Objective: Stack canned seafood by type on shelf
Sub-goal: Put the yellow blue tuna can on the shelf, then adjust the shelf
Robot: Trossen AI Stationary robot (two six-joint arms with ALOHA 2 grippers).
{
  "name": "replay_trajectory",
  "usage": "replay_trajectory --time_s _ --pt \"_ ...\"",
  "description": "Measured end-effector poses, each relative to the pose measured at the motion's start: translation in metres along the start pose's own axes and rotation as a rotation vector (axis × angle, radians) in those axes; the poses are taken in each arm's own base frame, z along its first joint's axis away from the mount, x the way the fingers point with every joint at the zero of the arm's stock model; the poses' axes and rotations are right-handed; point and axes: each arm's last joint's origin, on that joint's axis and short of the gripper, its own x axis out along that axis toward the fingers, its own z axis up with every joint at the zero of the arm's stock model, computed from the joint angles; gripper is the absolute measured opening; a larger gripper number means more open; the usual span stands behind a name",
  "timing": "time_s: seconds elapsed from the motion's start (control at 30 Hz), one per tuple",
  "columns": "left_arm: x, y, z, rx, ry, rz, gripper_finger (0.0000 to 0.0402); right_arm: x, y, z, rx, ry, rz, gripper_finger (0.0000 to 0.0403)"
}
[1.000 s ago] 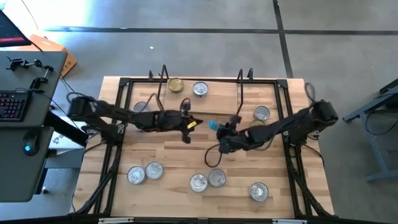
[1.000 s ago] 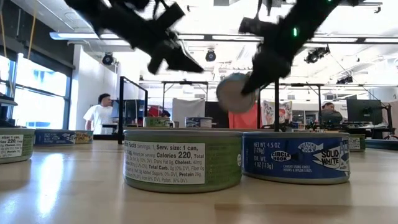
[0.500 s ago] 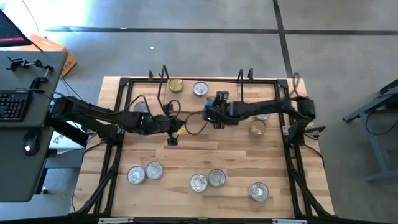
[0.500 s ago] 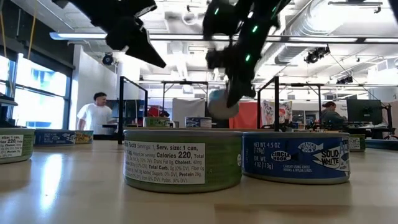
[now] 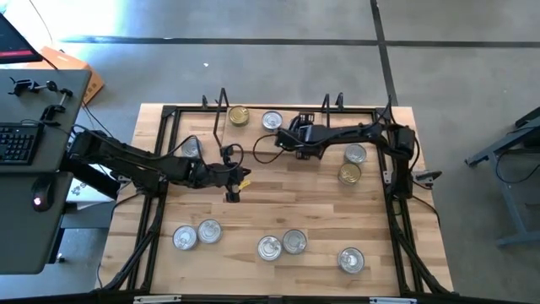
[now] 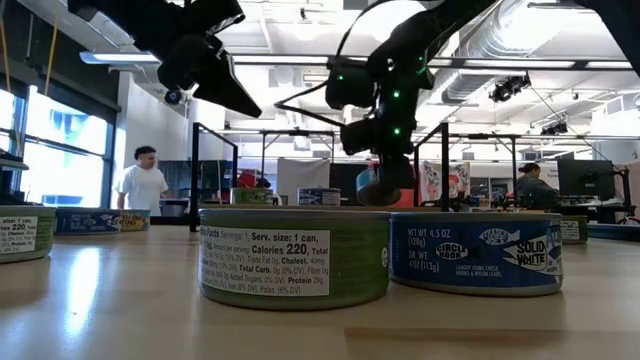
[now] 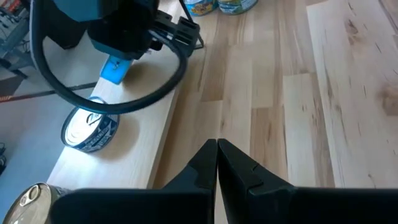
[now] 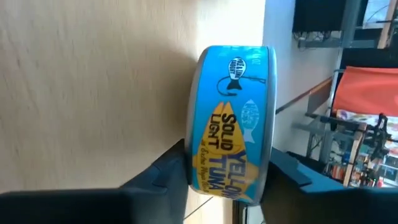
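My right gripper (image 5: 285, 140) is shut on a blue tuna tin (image 8: 231, 124) just over the shelf's light-wood board (image 5: 255, 111), beside a silver-lidded tin (image 5: 272, 121) and a gold tin (image 5: 239, 116) that stand on the board. In the low view the held tin (image 6: 378, 186) hangs under the gripper. My left gripper (image 5: 232, 191) is shut and empty above the middle of the table, left of centre; its closed fingers show in the left wrist view (image 7: 216, 152). My right gripper pinches the blue tin between its two fingers, one finger (image 8: 166, 169) on each flat end, with the labelled side wall (image 8: 227, 146) facing the wrist camera. The tin is turned on its edge and lifted clear of the board.
Two tins (image 5: 355, 154) (image 5: 348, 174) stand at the right of the table. Several silver-lidded tins (image 5: 269, 247) (image 5: 208, 230) (image 5: 350, 260) stand along the near side. A green tin (image 6: 295, 255) and a blue one (image 6: 475, 252) fill the low view. A person (image 6: 140, 185) stands in the room behind.
My right gripper has carried the blue tin from the middle of the table straight toward the far edge, to the shelf board, and has gone down with it. My left gripper has drawn back toward the table's left and near edges.
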Motion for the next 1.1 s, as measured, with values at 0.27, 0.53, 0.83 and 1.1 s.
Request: replay_trajectory --time_s 0.27,0.53,0.83,1.1 --pt "0.000 0.000 0.000 0.002 0.005 0.000 0.0005 -0.001 0.003 -0.004 -0.060 0.015 0.058 0.0232" --pt "0.000 0.000 0.000 0.002 0.005 0.000 0.0005 -0.020 -0.029 -0.013 0.158 -0.092 0.163 0.0236" --pt "0.000 0.000 -0.001 0.000 0.005 0.000 0.0005 0.005 -0.039 -0.013 0.241 -0.163 0.336 0.0237" --pt "0.000 0.000 -0.001 -0.004 0.006 -0.001 0.0005 0.014 -0.049 -0.014 0.315 -0.157 0.289 0.0213"
